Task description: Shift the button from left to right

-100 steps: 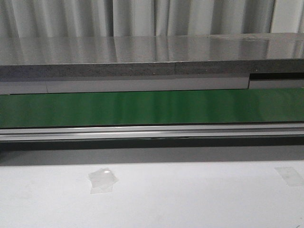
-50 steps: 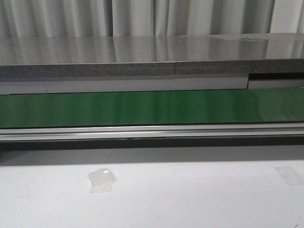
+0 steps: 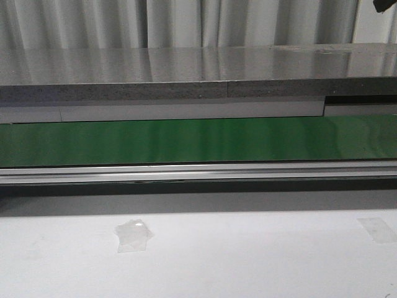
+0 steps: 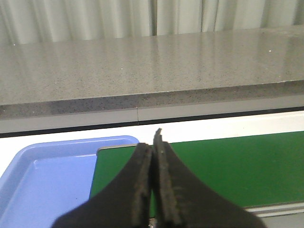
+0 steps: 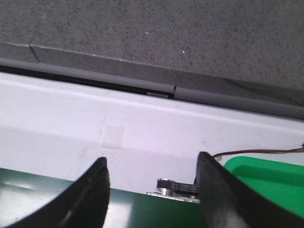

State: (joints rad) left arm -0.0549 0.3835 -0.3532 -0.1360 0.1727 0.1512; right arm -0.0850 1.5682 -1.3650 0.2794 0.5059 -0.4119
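Observation:
The button shows in none of the views. My left gripper (image 4: 153,142) is shut with nothing between its black fingers. It hangs over the end of the green conveyor belt (image 4: 228,166), beside a blue tray (image 4: 42,180). My right gripper (image 5: 153,161) is open and empty above the belt's other end (image 5: 142,213), where a black drive pulley (image 5: 178,186) sits. A green tray (image 5: 270,180) lies just past that end. In the front view the belt (image 3: 198,141) runs bare across the picture.
A grey stone counter (image 3: 186,71) runs behind the belt, with curtains beyond it. A metal rail (image 3: 198,172) edges the belt's near side. The white table (image 3: 248,261) carries a clear tape patch (image 3: 132,236). A dark shape (image 3: 384,5) pokes in at the top right corner.
A small dark shape has come into the top right corner of the front view. The belt and table look the same.

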